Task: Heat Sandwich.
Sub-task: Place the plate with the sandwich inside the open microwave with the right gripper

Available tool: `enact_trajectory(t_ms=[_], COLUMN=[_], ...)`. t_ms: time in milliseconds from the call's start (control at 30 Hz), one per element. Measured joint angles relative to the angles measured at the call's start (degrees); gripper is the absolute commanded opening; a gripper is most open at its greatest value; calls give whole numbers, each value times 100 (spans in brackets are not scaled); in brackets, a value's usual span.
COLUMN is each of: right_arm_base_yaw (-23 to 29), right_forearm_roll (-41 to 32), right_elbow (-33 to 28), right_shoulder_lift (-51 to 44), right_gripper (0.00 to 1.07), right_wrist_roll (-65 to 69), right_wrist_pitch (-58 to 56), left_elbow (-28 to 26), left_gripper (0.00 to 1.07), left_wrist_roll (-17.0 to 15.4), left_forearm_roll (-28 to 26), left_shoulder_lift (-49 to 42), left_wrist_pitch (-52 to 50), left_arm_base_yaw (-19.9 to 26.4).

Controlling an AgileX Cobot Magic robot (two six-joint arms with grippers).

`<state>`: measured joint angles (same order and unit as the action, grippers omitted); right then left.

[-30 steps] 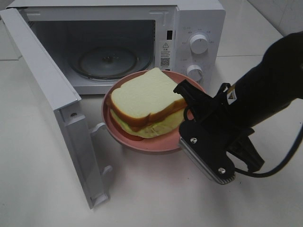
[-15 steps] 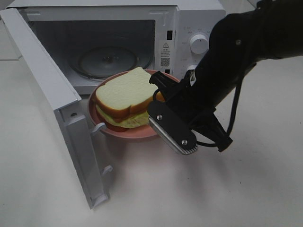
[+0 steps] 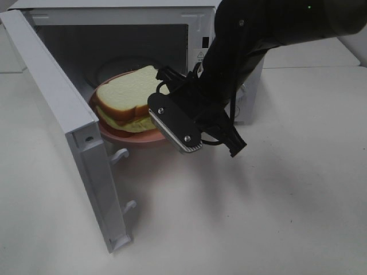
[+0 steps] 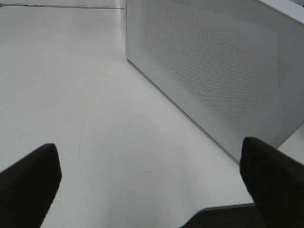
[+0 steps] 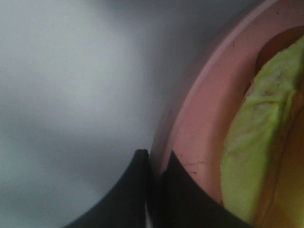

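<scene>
The sandwich (image 3: 125, 98), white bread with orange-brown crust and pale yellow-green filling, lies on a round pink plate (image 3: 137, 138). My right gripper (image 3: 166, 97) is shut on the plate's right rim and holds it at the open mouth of the white microwave (image 3: 114, 40), partly inside. In the right wrist view the black fingertips (image 5: 142, 185) pinch the pink rim (image 5: 199, 118), with the filling (image 5: 256, 137) beside them. My left gripper (image 4: 152, 190) is open and empty, its two dark fingertips (image 4: 28, 180) wide apart over the table beside the microwave's side wall (image 4: 213, 66).
The microwave door (image 3: 63, 120) stands open toward the front left, close to the plate's left edge. The glass turntable sits inside behind the plate. The control panel is mostly hidden behind my right arm (image 3: 258, 40). White tabletop (image 3: 258, 217) lies in front and to the right.
My right gripper has carried the plate with the sandwich leftward and back, from the table in front of the microwave into its open mouth. The arm now covers the control panel.
</scene>
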<state>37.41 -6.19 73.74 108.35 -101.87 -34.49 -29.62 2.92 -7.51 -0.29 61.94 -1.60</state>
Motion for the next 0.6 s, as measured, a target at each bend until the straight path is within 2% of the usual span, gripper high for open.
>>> enact_trajectory(t_ms=[200,600], right_arm_base_yaw=[0,0], right_forearm_roll=[-11,69], right_elbow=[470,1816], right_shoulder_lift=[281,1094], right_gripper=[0,1], right_wrist_roll=[0,584], right_wrist_pitch=[-223,-814], left_elbow=[0,0], left_gripper=[97,97], left_wrist_roll=[0,0], left_forearm_roll=[0,0], left_shoulder_lift=[0,0], left_wrist_pitch=[0,0], left_arm_base_yaw=[0,0])
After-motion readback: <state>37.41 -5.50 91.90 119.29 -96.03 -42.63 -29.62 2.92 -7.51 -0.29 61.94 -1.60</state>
